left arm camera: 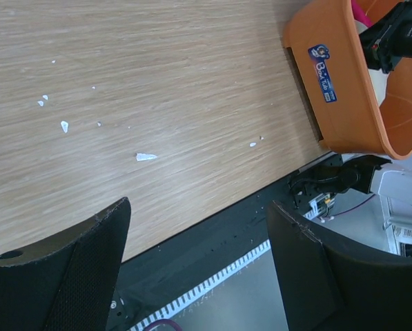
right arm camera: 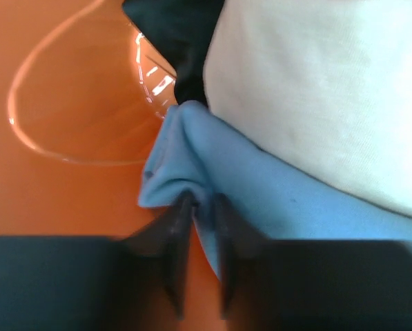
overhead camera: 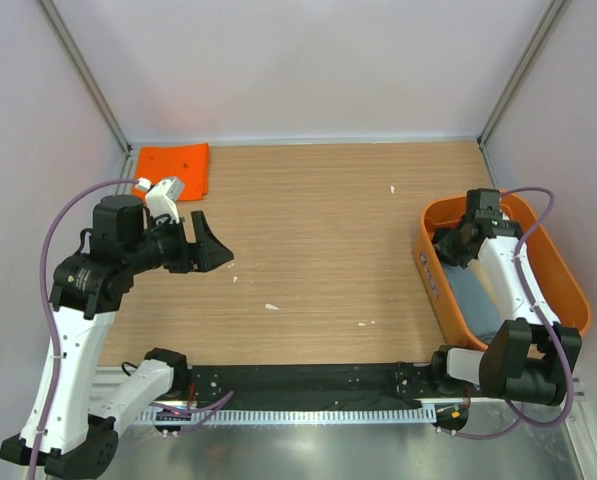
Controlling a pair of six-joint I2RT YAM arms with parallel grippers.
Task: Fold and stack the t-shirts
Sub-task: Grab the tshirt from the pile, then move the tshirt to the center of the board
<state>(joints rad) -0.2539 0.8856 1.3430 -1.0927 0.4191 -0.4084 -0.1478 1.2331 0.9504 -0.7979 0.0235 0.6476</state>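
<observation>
Blue t-shirt (right arm camera: 261,200) is lying inside the tub (overhead camera: 568,290), one bunched fold sticking up against the tub's orange wall. Right pincer (right arm camera: 202,200) is reaching down into the tub and nipping that fold, fingers nearly together with blue cloth between them. Beige t-shirt (right arm camera: 316,89) is sitting in the tub too, pressing on the blue one; dark t-shirt (right arm camera: 185,34) is showing just behind both. Orange t-shirt (overhead camera: 175,168) is lying folded flat on the desk (overhead camera: 328,230), well apart from the tub, in the opposite far corner. Left pincer (overhead camera: 216,243) is hovering over the desk on that same side, pointing toward the tub, jaws spread wide and gripping nothing. Small white scraps (left arm camera: 145,156) are lying on the desk between it and the tub.
</observation>
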